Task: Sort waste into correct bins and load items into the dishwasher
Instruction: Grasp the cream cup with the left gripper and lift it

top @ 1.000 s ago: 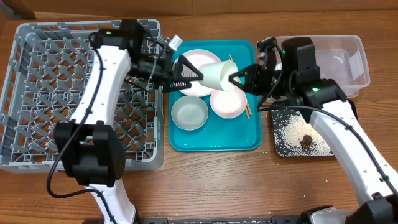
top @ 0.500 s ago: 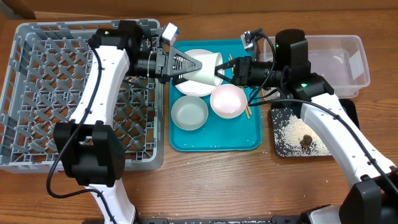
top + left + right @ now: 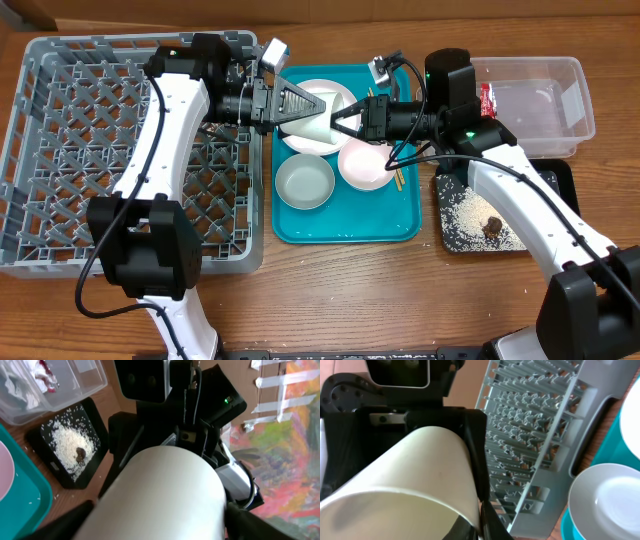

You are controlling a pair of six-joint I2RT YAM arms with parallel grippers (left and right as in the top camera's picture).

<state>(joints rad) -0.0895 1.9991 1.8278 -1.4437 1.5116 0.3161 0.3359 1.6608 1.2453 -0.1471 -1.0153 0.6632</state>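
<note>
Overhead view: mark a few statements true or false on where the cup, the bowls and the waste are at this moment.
1. The right gripper pinches the cup by its rim. True.
2. A bowl sits in the rack. False: both bowls are on the teal tray.
3. The rice lies in the black tray. True.
4. The red wrapper lies on the teal tray. False: it is in the clear tub.
</note>
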